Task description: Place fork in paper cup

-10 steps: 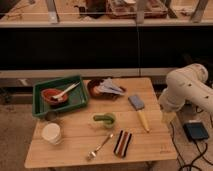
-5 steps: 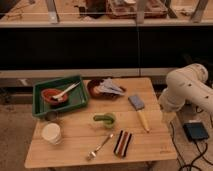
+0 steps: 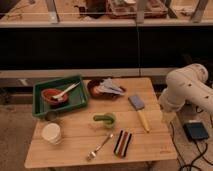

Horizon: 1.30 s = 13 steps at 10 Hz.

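One fork (image 3: 99, 147) and one paper cup (image 3: 52, 133), apart (both on the table (image 3: 75, 150)); gripper (image 3: 168, 116), seemingly right of it, state unclear.

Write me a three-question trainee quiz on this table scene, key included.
1. True or false: the fork already stands inside the paper cup.
2. What lies on the table just to the picture's right of the fork? A) a striped pad B) a bottle C) a banana
3. Fill in: the pincer hangs beside the table's ____ edge as pictured, well away from the fork.

Key:
1. False. The fork lies flat on the table, apart from the cup.
2. A.
3. Right.
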{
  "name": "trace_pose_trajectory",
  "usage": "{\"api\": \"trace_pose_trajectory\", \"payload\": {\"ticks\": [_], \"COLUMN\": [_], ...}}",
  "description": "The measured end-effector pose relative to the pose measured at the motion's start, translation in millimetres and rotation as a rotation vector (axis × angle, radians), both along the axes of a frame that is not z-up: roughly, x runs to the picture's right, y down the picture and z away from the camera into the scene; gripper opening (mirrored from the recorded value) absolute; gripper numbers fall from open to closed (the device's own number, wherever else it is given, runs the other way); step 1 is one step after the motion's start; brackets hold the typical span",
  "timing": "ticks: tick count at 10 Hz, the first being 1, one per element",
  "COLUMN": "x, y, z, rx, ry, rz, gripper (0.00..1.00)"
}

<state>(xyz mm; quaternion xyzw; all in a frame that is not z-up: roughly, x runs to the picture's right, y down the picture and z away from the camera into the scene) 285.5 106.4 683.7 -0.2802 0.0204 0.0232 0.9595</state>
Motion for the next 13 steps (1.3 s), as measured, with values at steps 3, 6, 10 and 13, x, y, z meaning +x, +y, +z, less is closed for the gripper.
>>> {"api": "trace_pose_trajectory", "payload": {"ticks": [3, 6, 10, 13], "x": [-2.2, -33.7, -127.5, -201.3], "y": [2.2, 17.2, 52.4, 97.9], "z": [0.1, -4.9, -10.8, -7.5], "rx": [-0.001, -0.008, -0.034, -0.059], "ry": [-0.013, -0.127, -0.303, -0.459], "rz": [-0.006, -0.071, -0.204, -0.349], "gripper": [0.65, 0.65, 0.65, 0.65]}}
